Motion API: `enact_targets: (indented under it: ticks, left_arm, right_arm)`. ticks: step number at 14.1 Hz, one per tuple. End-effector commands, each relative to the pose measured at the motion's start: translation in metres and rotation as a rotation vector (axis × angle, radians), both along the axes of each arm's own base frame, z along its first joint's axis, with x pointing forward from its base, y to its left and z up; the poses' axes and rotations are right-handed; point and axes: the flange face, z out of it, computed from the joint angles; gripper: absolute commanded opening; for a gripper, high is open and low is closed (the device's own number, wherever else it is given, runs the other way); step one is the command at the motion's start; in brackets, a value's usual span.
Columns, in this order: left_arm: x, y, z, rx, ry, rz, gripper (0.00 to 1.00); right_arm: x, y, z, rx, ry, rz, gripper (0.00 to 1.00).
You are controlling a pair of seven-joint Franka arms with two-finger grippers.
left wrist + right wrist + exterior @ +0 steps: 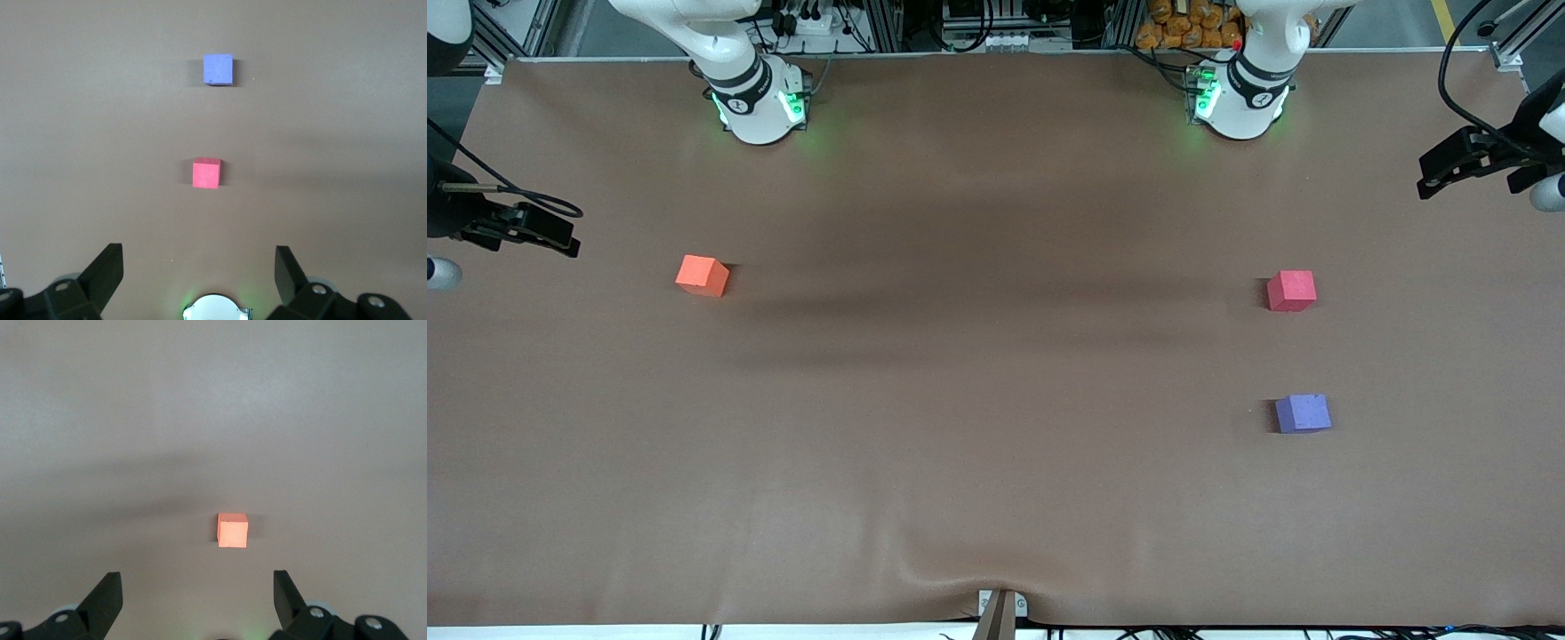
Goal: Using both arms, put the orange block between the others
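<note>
The orange block (703,276) lies on the brown table toward the right arm's end; it also shows as the orange block (233,530) in the right wrist view. A pinkish-red cube (1291,291) (206,173) and a purple cube (1303,413) (218,69) lie apart toward the left arm's end, the purple one nearer the front camera. My right gripper (197,575) hangs open and empty high over the table, well clear of the orange block. My left gripper (199,250) is also open and empty, high over the table. Both hands show in the front view.
The arm bases (758,105) (1240,100) glow green along the table's robot edge. My black right gripper with cables (520,227) juts in at the right arm's end, and my black left gripper at the left arm's end. A small clamp (1000,609) sits at the front edge.
</note>
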Motion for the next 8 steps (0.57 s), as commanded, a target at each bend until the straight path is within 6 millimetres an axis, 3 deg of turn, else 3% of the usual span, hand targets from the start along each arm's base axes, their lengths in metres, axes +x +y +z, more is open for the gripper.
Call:
enact_targets:
  ticks: [1,8]
  left_arm:
    - [0.0012,0.0037,0.0041,0.022,-0.008,-0.021,1.0]
    - [0.0081,0.0079,-0.0048,0.017,0.007,-0.014,1.0]
  right_arm:
    - [-0.003,-0.0015,0.0012,-0.005,0.002,-0.007,1.0]
    - [-0.0033,-0.0006,-0.0003,-0.005,0.007,-0.005,1.0]
